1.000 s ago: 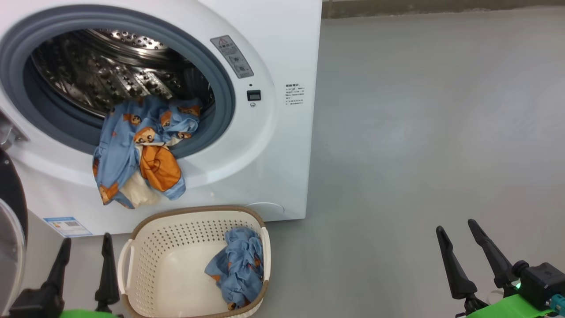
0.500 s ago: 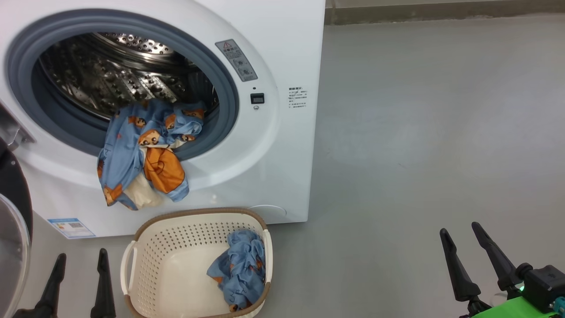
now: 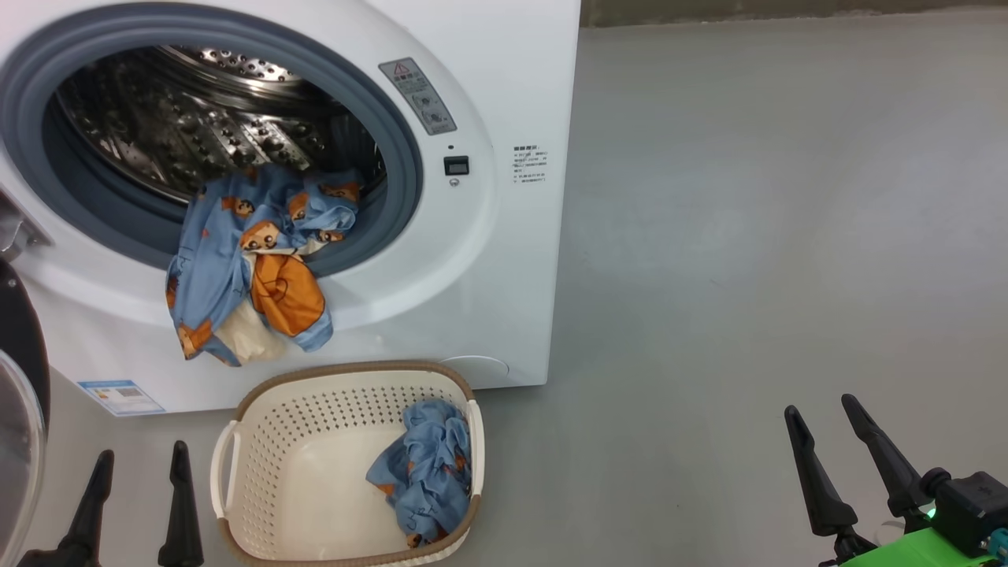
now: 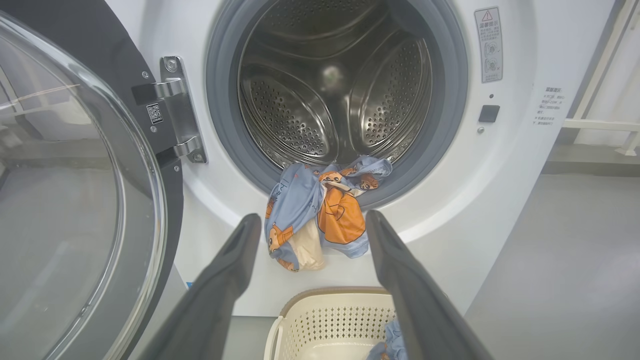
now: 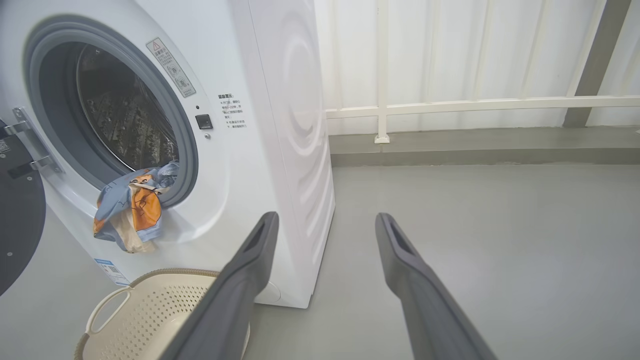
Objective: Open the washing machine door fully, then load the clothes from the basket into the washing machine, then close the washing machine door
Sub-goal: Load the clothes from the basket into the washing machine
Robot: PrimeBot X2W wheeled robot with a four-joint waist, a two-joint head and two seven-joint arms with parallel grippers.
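The white washing machine [image 3: 504, 71] [image 4: 500, 165] [image 5: 280, 100] stands with its door [image 3: 16, 394] [image 4: 75, 200] [image 5: 17, 220] swung open at the left. One light blue garment [image 3: 252, 260] [image 4: 320, 215] [image 5: 130, 205] hangs over the grey gasket, half in the drum, half down the front. A second blue garment [image 3: 425, 472] [image 4: 392, 345] lies in the right end of the cream basket [image 3: 260, 472] [image 4: 330, 320] [image 5: 150, 310] on the floor below. My left gripper [image 3: 140, 461] [image 4: 312, 222] is open, low, left of the basket. Far right, my right gripper [image 3: 819, 409] [image 5: 325, 220] is open over bare floor.
Grey floor [image 3: 748, 236] stretches to the right of the machine. A white railing and wall [image 5: 450, 105] stand behind it. A blue-white label [image 3: 118, 396] sits low on the machine's front.
My left gripper has dropped lower in the head view, with only its fingers left above the bottom edge. The camera shifted slightly. Clothes, basket and right gripper stay put.
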